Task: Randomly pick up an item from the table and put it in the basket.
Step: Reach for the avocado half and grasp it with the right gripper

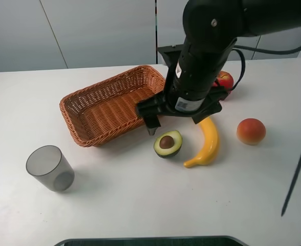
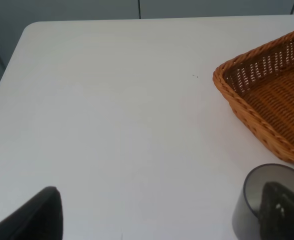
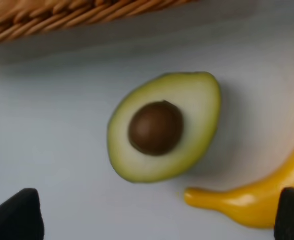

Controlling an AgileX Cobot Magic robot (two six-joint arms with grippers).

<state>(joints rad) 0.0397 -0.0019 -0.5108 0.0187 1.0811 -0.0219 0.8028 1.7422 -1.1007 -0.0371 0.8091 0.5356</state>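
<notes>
Currently, you see the right gripper [image 3: 154,220] hovering over the avocado half [image 1: 168,143] with its fingers spread wide and nothing held. The avocado lies cut face up on the white table [image 1: 140,200], between the wicker basket [image 1: 81,105] and the banana [image 1: 208,143], just beside both. Note the left gripper [image 2: 157,215] — likewise spread apart and empty — near the grey cup [image 1: 50,167].

The high camera looks down on the whole counter [image 1: 140,205]. The left wrist camera shares the basket [image 2: 277,100] with it; the right wrist camera, close above, shares the avocado [image 3: 162,127].
</notes>
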